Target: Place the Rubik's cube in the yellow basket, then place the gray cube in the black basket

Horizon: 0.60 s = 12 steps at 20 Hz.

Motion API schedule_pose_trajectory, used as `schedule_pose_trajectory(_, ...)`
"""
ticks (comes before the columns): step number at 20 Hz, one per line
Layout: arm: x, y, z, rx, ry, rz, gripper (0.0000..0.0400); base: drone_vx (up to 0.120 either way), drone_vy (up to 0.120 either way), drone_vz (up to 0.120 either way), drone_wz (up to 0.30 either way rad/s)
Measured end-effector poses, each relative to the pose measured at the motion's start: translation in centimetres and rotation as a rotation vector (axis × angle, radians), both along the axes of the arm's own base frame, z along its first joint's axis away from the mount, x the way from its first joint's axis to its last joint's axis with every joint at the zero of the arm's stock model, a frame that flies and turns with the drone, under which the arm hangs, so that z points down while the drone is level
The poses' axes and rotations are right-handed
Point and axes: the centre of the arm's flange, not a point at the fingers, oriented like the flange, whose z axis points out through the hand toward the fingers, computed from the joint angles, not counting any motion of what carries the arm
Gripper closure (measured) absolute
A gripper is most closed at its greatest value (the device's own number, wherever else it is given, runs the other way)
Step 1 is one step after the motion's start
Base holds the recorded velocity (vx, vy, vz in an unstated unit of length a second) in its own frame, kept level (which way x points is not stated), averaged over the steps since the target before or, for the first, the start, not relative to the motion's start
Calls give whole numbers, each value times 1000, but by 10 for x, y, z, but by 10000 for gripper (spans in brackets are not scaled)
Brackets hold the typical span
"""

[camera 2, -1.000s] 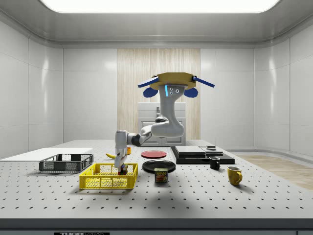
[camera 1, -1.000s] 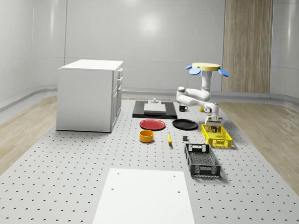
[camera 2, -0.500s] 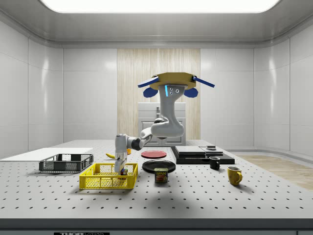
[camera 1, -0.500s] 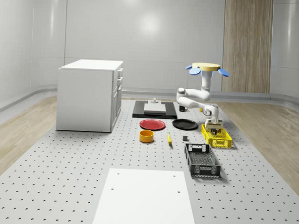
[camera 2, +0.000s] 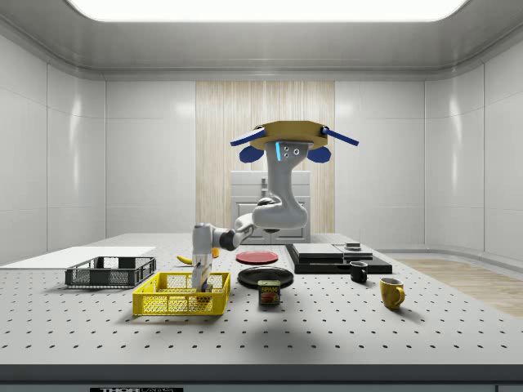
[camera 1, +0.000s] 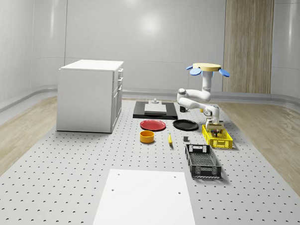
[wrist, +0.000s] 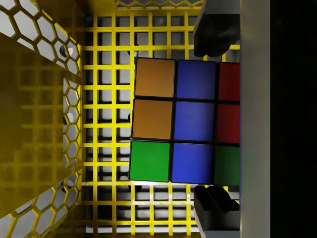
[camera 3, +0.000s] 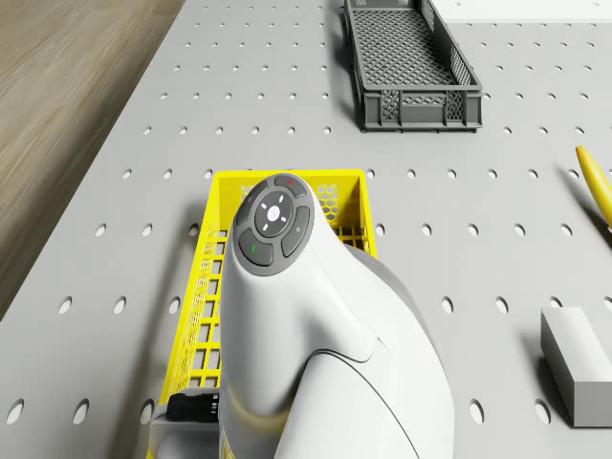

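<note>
On the counter (camera 1: 87, 189), from the whole-scene view's left: the black basket (camera 1: 203, 160), then the yellow basket (camera 1: 217, 136), with the robot arm standing beyond it. The end effector (wrist: 213, 119) is lowered into the yellow basket, fingers (wrist: 210, 34) open around the Rubik's cube (wrist: 173, 121) resting on the mesh floor. Risk: withdrawal could snag the rim. The gray cube (camera 3: 579, 359) waits nearby.

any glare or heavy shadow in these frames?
Side view: bright ceiling panel, soft shadow under the yellow basket. Whole-scene view: a highlight on the back wall. Wrist view: the Rubik's cube is well lit, with a black band along one edge and shaded basket mesh.
</note>
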Motion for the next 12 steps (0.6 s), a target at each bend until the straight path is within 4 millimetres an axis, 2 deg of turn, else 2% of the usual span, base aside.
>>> schedule_pose_trajectory(12,0,0,-38,1,0,-5,1,0,0,0,0)
